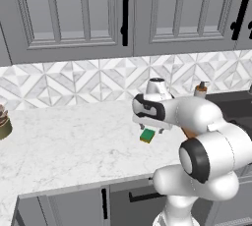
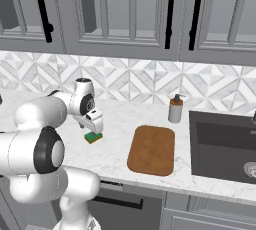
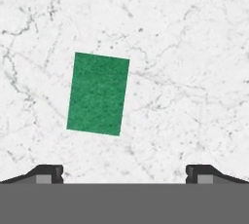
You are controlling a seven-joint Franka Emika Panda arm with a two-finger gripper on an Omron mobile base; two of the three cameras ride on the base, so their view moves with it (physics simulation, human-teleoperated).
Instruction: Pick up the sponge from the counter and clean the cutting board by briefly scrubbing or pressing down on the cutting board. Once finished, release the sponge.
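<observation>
The sponge (image 1: pixel 147 135) (image 2: pixel 93 137) lies flat on the white marble counter (image 1: pixel 74 141) (image 2: pixel 116 120), green side up. In the hand view the sponge (image 3: pixel 98 93) sits left of centre, slightly rotated, on the bare counter (image 3: pixel 185 72). My gripper (image 1: pixel 149 128) (image 2: pixel 94 129) (image 3: pixel 124 173) hovers just above it, pointing down, open, with nothing between its fingers. To the right of the sponge the brown wooden cutting board (image 2: pixel 151 150) lies on the counter. My arm hides most of the cutting board (image 1: pixel 188 132) in the left base view.
A soap dispenser (image 2: pixel 175 109) (image 1: pixel 200 90) stands behind the board by the backsplash. A dark sink (image 2: pixel 225 146) is set into the counter at the right. A brown jar (image 1: pixel 4 122) sits at the far left. Grey wall cabinets hang above.
</observation>
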